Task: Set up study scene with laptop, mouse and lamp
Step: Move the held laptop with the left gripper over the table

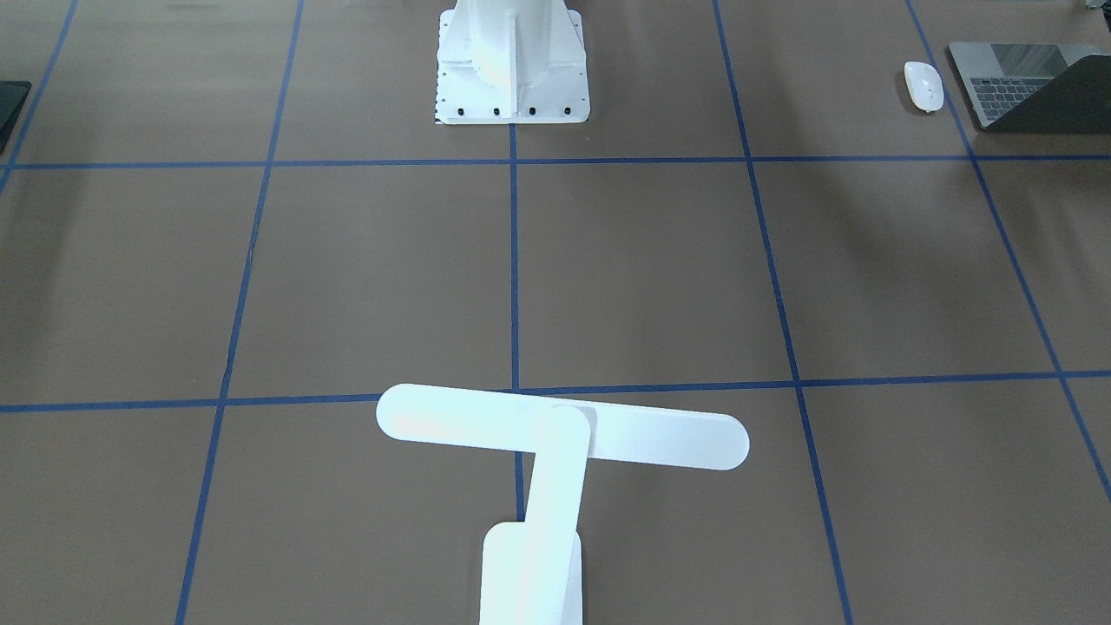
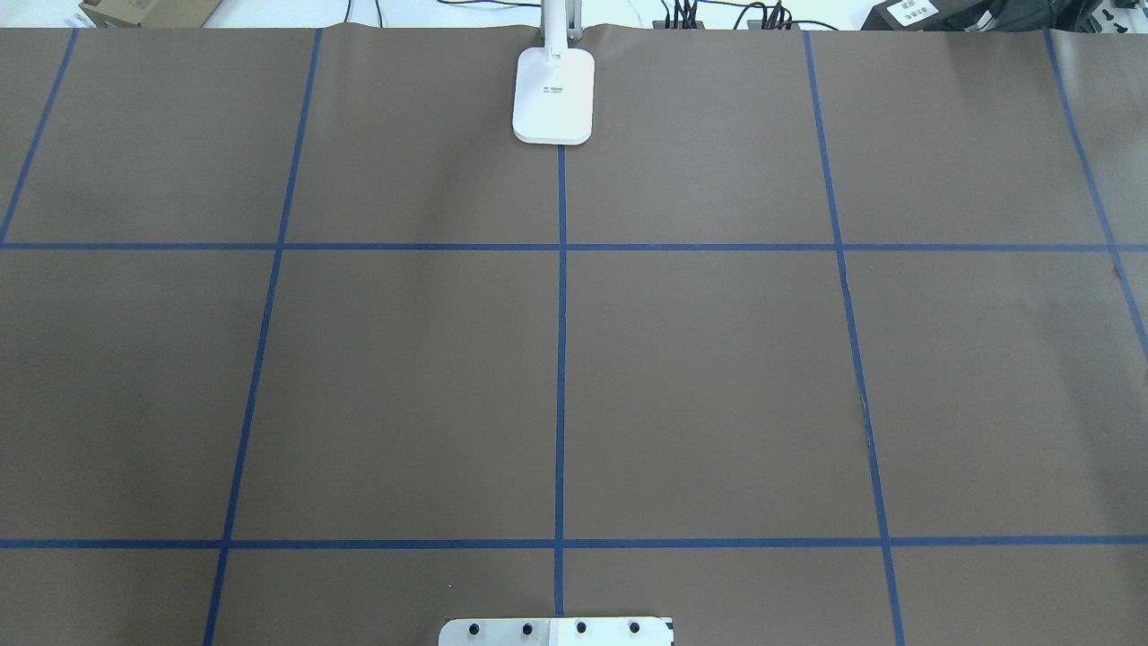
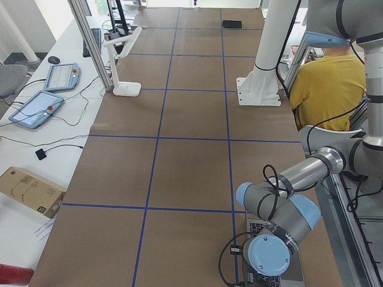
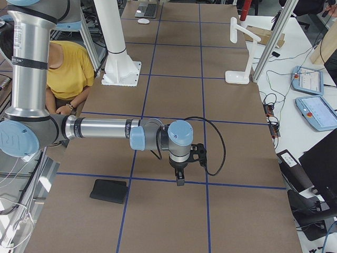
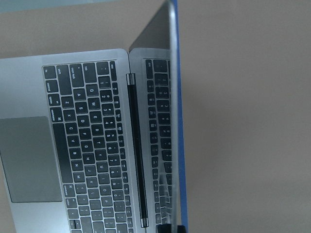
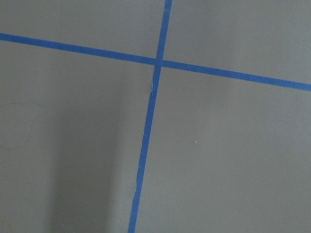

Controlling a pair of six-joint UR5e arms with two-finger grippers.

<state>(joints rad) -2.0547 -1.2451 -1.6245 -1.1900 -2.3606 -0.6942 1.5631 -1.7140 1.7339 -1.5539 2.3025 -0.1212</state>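
brown table (image 1: 642, 260); laptop (image 5: 87, 145) lies below left gripper (image 5: 170, 228).

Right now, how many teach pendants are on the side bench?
2, both on the white side bench: one grey touchscreen teach pendant near the white desk lamp, the other closer to the left-end camera. More could be out of frame.

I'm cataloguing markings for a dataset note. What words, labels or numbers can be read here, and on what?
None can be quoted with confidence.
Print on the lamp base: two short grey lines, too small to read.
Key legends on the laptop: white characters, too blurred to quote.
White label at the overhead view's top right: too small to read.
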